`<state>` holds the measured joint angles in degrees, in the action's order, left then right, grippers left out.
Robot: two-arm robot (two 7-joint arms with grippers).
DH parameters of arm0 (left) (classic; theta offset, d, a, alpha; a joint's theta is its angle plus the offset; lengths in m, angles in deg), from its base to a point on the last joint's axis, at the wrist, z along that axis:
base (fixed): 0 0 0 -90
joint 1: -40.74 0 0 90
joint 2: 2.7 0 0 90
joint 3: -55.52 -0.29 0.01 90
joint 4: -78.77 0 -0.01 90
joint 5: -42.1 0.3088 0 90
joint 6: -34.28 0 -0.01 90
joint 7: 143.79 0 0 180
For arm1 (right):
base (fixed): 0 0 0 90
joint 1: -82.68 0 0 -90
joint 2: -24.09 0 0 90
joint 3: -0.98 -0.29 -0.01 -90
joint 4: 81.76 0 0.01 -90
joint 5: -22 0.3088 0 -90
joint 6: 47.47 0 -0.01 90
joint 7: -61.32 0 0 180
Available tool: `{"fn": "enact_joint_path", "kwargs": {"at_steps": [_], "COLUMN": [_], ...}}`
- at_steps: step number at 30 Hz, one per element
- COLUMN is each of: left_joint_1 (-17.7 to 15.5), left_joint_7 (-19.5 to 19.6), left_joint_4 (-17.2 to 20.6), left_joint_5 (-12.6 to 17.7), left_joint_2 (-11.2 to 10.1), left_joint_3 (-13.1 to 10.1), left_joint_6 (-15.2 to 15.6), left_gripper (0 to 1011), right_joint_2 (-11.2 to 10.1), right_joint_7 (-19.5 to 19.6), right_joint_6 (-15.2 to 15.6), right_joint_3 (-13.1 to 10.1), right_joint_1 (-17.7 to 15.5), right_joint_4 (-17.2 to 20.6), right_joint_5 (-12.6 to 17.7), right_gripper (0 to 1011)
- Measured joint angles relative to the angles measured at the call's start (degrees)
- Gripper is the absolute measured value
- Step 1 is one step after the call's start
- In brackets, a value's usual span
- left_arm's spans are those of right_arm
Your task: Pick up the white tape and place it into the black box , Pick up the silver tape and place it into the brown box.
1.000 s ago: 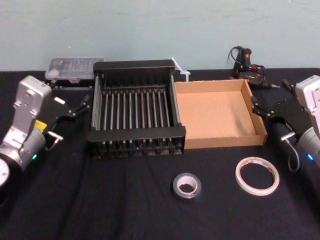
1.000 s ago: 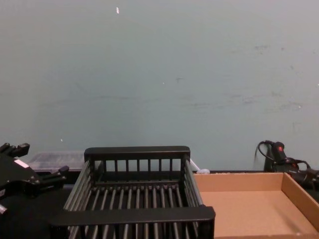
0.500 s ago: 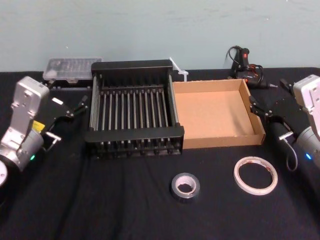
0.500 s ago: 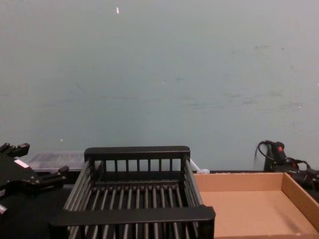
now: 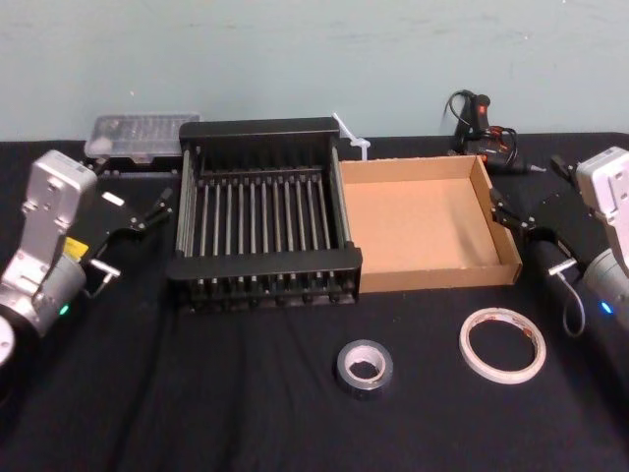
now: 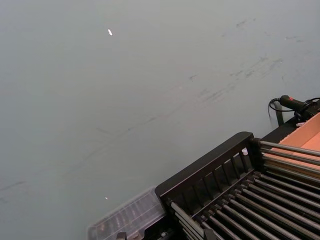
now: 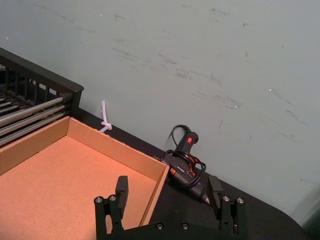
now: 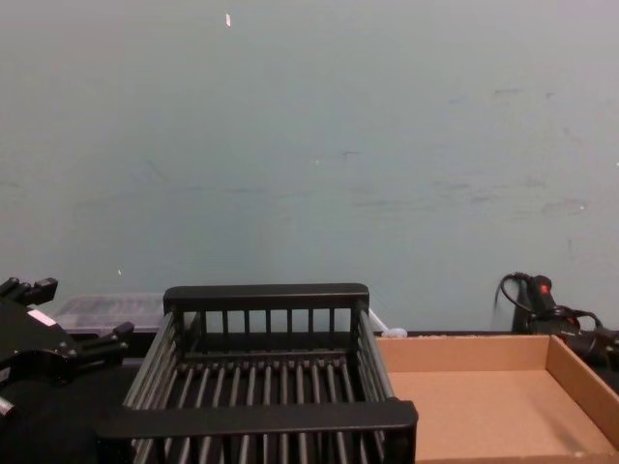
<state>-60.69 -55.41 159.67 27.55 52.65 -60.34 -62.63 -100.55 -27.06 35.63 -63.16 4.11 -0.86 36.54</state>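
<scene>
The white tape lies flat, near right; the silver tape sits left of it. The right gripper waits open by the brown box. Drop straight down and pinch one rim. The left gripper, beside the black box, looks open.

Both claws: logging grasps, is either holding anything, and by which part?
Nothing is held. Left claw and right claw are open; both tapes lie on the table.

Bare cloth around silver tape and white tape; black box, brown box open-topped.
</scene>
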Motion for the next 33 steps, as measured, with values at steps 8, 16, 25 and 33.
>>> {"fn": "enact_joint_path", "kwargs": {"at_steps": [8, 16, 25, 33], "left_joint_1": [0.0, 0.0, 0.0, 0.0], "left_joint_7": [0.0, 0.0, 0.0, 0.0], "left_joint_4": [0.0, 0.0, 0.0, 0.0], "left_joint_5": [0.0, 0.0, 0.0, 0.0], "left_joint_2": [0.0, 0.0, 0.0, 0.0], "left_joint_3": [0.0, 0.0, 0.0, 0.0], "left_joint_6": [0.0, 0.0, 0.0, 0.0], "left_gripper": [1001, 1001, 1001, 1001], "right_joint_2": [0.0, -1.1, -3.9, -7.9], "right_joint_7": [-0.2, -2.8, -6.7, -9.9], "right_joint_6": [0.1, 2.3, 7.4, 11.7], "right_joint_3": [-0.2, -1.8, -6.3, -10.7], "right_joint_1": [-0.1, -1.2, -5.5, -11.6], "right_joint_4": [0.1, 2.7, 9.3, 15.6], "right_joint_5": [-0.2, 0.3, 6.0, 10.3], "right_gripper": [1000, 1002, 1000, 1000]}}
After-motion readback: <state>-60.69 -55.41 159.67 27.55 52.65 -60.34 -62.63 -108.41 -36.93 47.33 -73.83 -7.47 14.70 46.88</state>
